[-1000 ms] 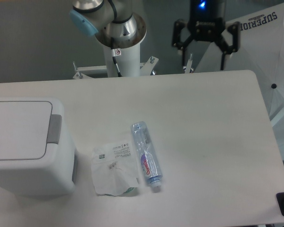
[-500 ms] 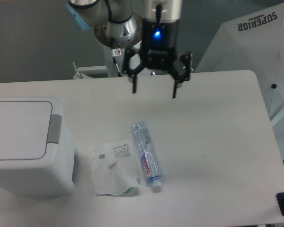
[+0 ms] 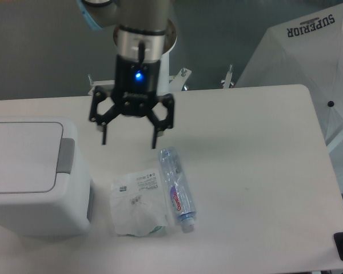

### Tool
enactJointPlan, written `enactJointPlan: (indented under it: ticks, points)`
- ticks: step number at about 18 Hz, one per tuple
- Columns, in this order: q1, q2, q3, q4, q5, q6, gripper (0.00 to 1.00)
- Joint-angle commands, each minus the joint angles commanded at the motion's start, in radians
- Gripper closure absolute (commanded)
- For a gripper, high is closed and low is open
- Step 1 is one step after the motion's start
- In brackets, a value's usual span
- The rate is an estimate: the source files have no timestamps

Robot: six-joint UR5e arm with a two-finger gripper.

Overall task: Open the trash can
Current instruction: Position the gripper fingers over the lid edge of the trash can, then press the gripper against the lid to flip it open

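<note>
Trash can point(image 3: 31, 177), a large white boxy plastic bin with rounded corners, sits at the far left of the white counter point(image 3: 246, 148), its flat white lid point(image 3: 20, 155) down and level and its grey rectangular push tab point(image 3: 65, 155) untouched on the lid's right edge. Just right of the bin, the black two-finger claw point(image 3: 128, 136) of the arm hangs above the counter with its fingers spread wide and nothing between them, a blue light glowing on its wrist; a second ago it was beyond the counter's back edge, right of centre, half a second ago over the middle of the back edge, so it has swept steadily leftward and lower, toward the bin. It is not yet over the tab and touches nothing. Below it, a crumpled clear plastic wrapper point(image 3: 137, 205) with a printed label lies flat near the bin's foot, and just beside that a clear plastic water bottle point(image 3: 176, 188) with a blue and pink label rests on its side, cap toward the camera; neither has moved. At far right a white fabric panel point(image 3: 308, 45) lettered "SUPERIOR" stands off the counter. The approach looks nearly finished; pressing the tab is probably what remains.
</note>
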Motion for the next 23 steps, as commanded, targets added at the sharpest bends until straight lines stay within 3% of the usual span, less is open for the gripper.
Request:
enactJointPlan:
  ticks: [23]
  points:
    - [-0.054,-0.034,-0.017,0.0,0.002,-0.032,0.0]
